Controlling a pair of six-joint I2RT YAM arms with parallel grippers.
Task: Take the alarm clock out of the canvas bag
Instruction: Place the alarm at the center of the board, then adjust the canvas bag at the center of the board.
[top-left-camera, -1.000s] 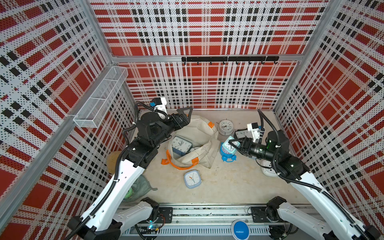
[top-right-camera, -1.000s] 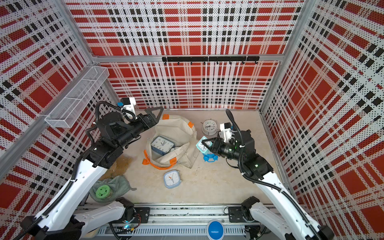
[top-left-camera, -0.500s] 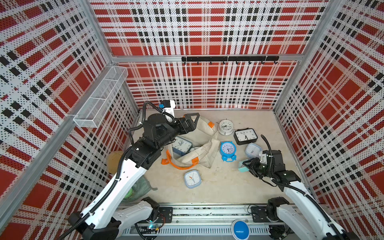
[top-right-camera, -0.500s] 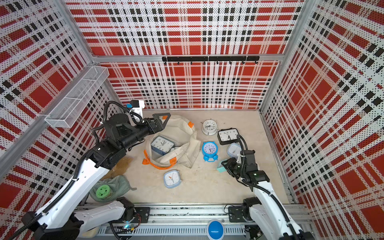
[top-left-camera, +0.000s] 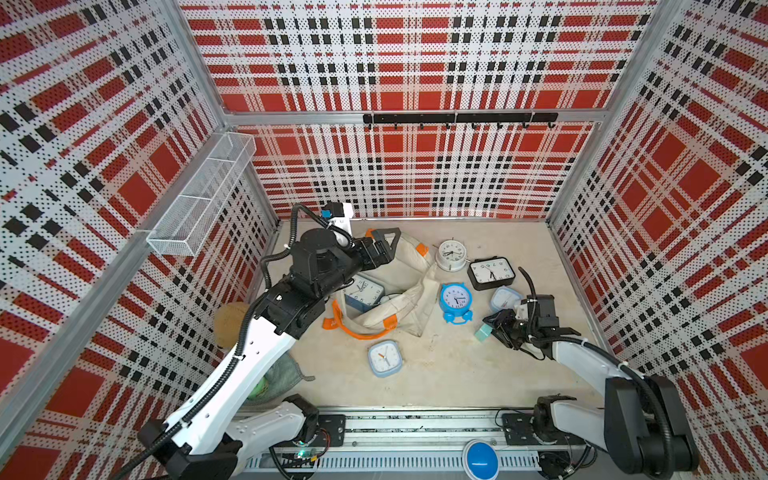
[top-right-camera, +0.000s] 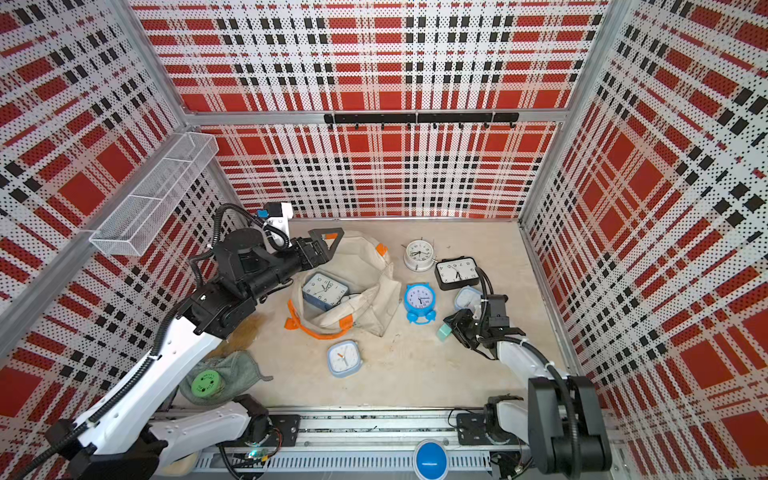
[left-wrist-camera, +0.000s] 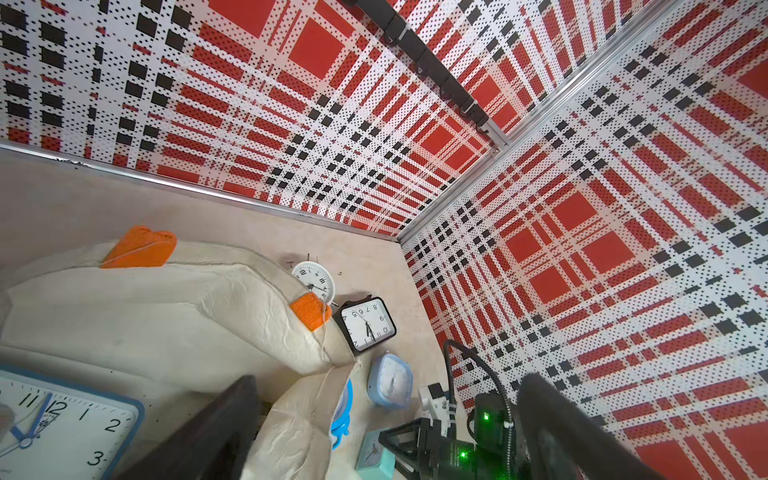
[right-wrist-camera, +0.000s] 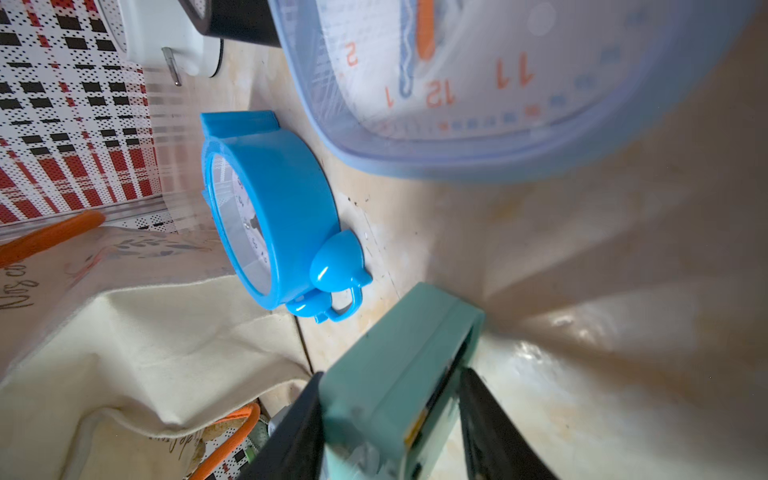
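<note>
in both top views the canvas bag (top-left-camera: 409, 286) slumps left of the middle of the bench (top-left-camera: 457, 374), its mouth gaping upward and toward the near left corner. the alarm clock (top-left-camera: 362, 291), blue-framed and roughly square, leans inside that mouth, face up. the left gripper (top-left-camera: 386, 249) hovers over the bag's far rim, jaws wide and empty, so the clock lies just nearward of it and lower; this arm is much the nearer. the right gripper (top-left-camera: 496, 330) sits toward the right edge, straddling a small teal clock (top-left-camera: 481, 333), with a bright blue bell clock (top-left-camera: 456, 300) between it and the bag. a white round clock (top-left-camera: 452, 255) and a black clock (top-left-camera: 491, 272) stand toward the far edge. in the left wrist view the alarm clock's face (left-wrist-camera: 54, 424) shows beside one dark finger (left-wrist-camera: 208, 428), with cream cloth folded close; i judge the bag's rim and its orange handle (left-wrist-camera: 141, 247) the likeliest snag. in the right wrist view the teal clock (right-wrist-camera: 399, 365) stands between the jaws; whether they pinch it or merely flank it, i cannot tell.
</note>
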